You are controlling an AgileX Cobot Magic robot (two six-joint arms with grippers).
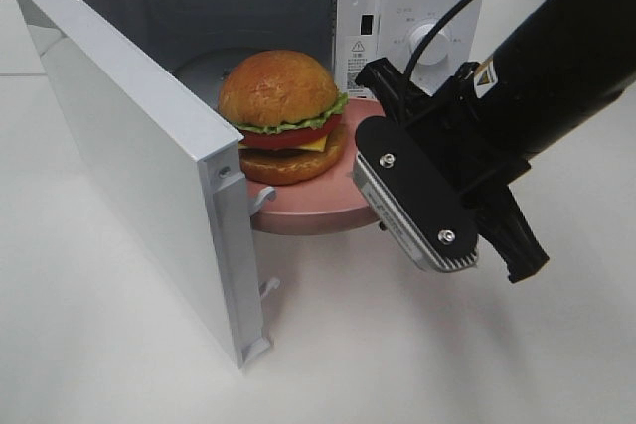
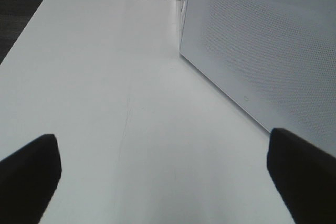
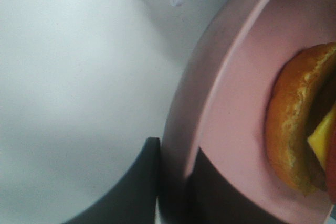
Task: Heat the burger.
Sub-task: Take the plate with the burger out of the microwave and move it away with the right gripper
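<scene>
The burger (image 1: 283,116), with a golden domed bun, lettuce, tomato and cheese, sits on a round pink plate (image 1: 308,213). The plate hangs in the mouth of the open microwave (image 1: 427,7), its near half sticking out over the table. My right gripper (image 1: 376,217) is shut on the plate's right rim. In the right wrist view its dark fingers (image 3: 131,187) clamp the plate rim (image 3: 210,77) beside the burger (image 3: 296,129). My left gripper (image 2: 168,174) stands open with nothing between its fingers, beside the microwave's perforated open door (image 2: 262,40). It does not show in the exterior high view.
The microwave door (image 1: 129,146) swings out to the left, close to the plate's left edge, with its latch hooks (image 1: 260,201) pointing toward the plate. The control knob (image 1: 429,45) is behind my right arm. The white table (image 1: 328,345) lies in front.
</scene>
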